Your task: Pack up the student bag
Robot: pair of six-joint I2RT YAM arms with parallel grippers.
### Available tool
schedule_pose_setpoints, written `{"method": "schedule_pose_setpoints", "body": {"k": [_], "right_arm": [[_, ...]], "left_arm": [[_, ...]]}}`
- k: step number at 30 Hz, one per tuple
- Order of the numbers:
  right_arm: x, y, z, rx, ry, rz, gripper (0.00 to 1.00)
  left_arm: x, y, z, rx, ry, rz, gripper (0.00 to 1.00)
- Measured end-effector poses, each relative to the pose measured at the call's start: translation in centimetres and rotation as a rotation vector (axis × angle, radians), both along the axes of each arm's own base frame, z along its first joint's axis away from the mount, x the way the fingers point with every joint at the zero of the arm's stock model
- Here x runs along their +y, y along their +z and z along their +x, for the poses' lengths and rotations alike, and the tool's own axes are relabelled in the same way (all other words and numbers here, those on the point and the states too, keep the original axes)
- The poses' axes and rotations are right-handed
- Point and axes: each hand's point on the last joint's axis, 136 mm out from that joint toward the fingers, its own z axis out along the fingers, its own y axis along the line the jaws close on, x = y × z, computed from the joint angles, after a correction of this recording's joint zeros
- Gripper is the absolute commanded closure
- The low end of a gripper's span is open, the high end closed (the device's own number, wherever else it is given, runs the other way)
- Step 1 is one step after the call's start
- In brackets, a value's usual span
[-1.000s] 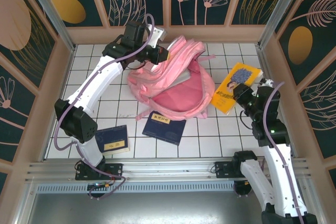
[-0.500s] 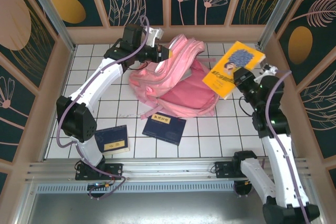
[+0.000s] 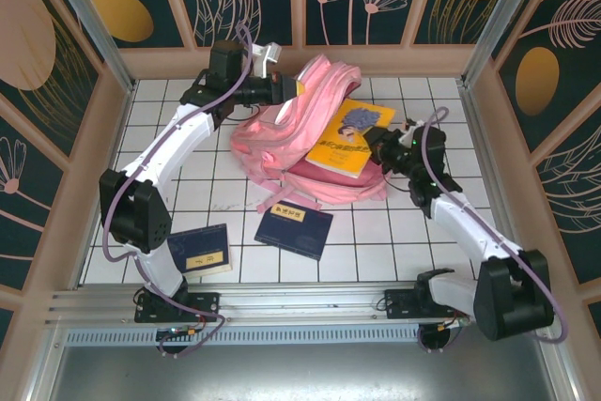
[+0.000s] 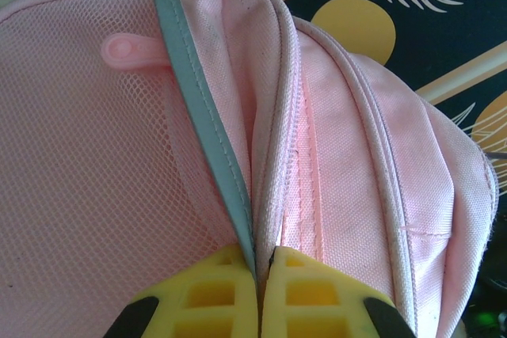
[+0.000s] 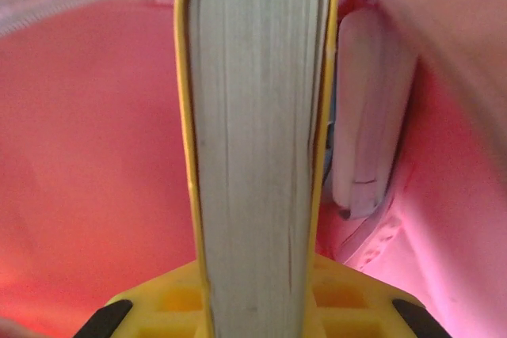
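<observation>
1. Pink student bag lying at the far middle of the tiled table, mouth lifted open toward the right arm.
2. Left fingers pinched together on the bag's upper rim, holding the flap up.
3. Right fingers clamped on a yellow book, its length running from them straight into the pink opening; right arm the nearer for the push.
4. Counted: 1 bag, 1 yellow book, 2 dark blue books flat on the table nearer the bases.

pink student bag, yellow book, navy notebook
</observation>
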Motion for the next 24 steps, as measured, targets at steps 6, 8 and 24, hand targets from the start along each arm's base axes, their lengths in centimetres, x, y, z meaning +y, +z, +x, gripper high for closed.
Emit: {"method": "schedule_pose_setpoints", "body": {"k": [6, 8, 24], "right_arm": [[3.9, -1.6, 1.8, 0.036, 0.065, -0.021, 1.0], [4.9, -1.9, 2.8, 0.039, 0.067, -0.037, 1.0], [12.9, -6.2, 14.1, 0.075, 0.109, -0.09, 0.82]], "left_arm": [[-0.5, -0.4, 0.2, 0.031, -0.018, -0.025, 1.0], [-0.6, -0.5, 0.2, 0.039, -0.024, -0.032, 1.0], [-0.9, -0.1, 2.5, 0.068, 0.022, -0.056, 1.0]]}}
